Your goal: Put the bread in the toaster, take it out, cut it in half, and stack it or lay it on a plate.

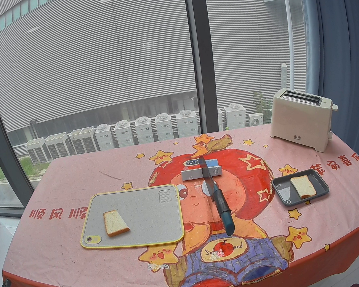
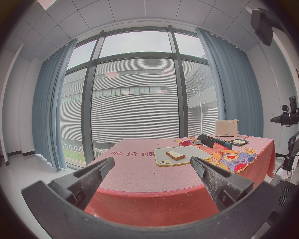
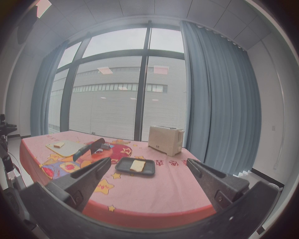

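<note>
I see my left gripper (image 2: 152,163) hanging off the table's (image 1: 62,183) near left corner and my right gripper (image 3: 148,163) off its near right corner, both with fingers spread wide, gripping nothing.

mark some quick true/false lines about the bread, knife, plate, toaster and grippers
1. A bread piece lies on the cutting board. True.
2. The right gripper holds the knife. False: the gripper is open and empty; the knife lies on the table, its blade propped on a small stand.
3. The plate is empty. False: a second piece lies on it.
4. The toaster stands at the table's far right corner. True.
5. The left gripper is open, short of the table. True.
</note>
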